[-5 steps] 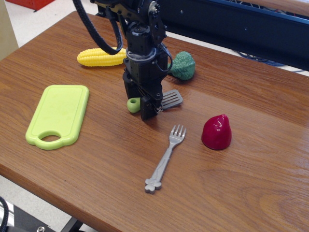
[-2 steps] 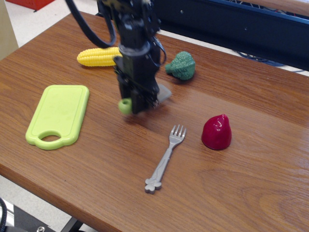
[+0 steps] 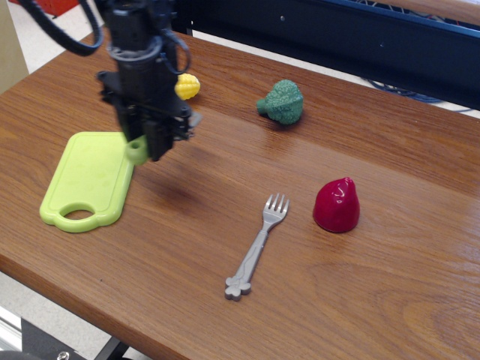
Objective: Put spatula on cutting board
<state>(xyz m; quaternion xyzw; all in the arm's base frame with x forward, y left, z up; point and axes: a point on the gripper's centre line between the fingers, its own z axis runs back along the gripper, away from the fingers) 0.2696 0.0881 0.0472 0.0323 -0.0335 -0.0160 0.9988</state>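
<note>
My gripper (image 3: 152, 144) is shut on the spatula and holds it in the air just above the right edge of the cutting board. The spatula's light-green handle end (image 3: 136, 151) sticks out to the left of the fingers, and a bit of its grey blade (image 3: 193, 120) shows to the right. The cutting board (image 3: 86, 179) is a flat lime-green rectangle with an oval handle hole at its near end, lying at the left of the wooden table.
A yellow corn cob (image 3: 187, 86) lies behind the arm, mostly hidden. A green broccoli (image 3: 283, 102) sits at the back middle. A grey fork (image 3: 257, 247) lies in the front middle and a red strawberry (image 3: 336, 204) to its right.
My gripper has lifted the spatula off the table and carried it left, from the table's middle to above the cutting board's right edge.
</note>
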